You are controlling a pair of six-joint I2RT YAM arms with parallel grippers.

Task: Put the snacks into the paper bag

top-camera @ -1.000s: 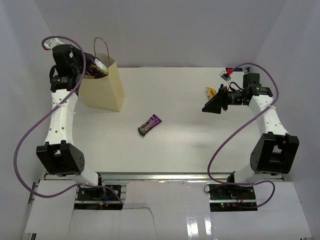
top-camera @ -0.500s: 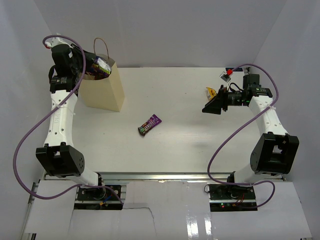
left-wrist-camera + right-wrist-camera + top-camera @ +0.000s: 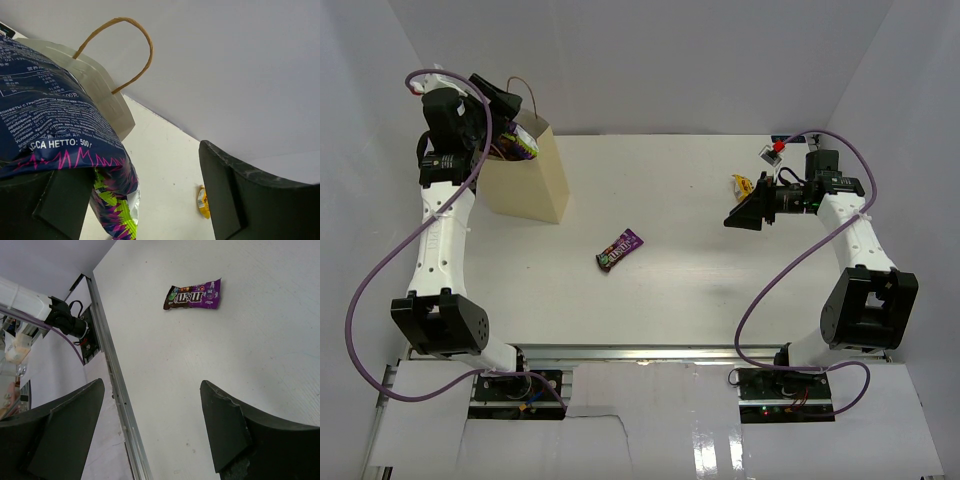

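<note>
Paper bag [image 3: 532, 178] stands far left, dark-blue chip bag [image 3: 47, 117] sticking over its rim beside the left gripper [image 3: 142, 170], jaws spread. Right gripper [image 3: 150, 407] is also spread, holding nothing; purple candy bar [image 3: 620, 248] lies mid-table, free room around.

- Bright, even, diffuse light fills all 3 views, and the white table [image 3: 680, 200] shows no hard hotspots.
- Shadows are soft. Only a faint grey edge lies at the foot of the paper bag [image 3: 535, 185].
- Glare streaks the glossy white board [image 3: 720, 440] at the near edge of the top view.
- In the left wrist view, the print on the dark-blue chip bag [image 3: 45, 125] is crisp, while the near fingers [image 3: 250, 200] are dark and soft.
- In the right wrist view, the purple candy packet [image 3: 192, 295] is legible.
</note>
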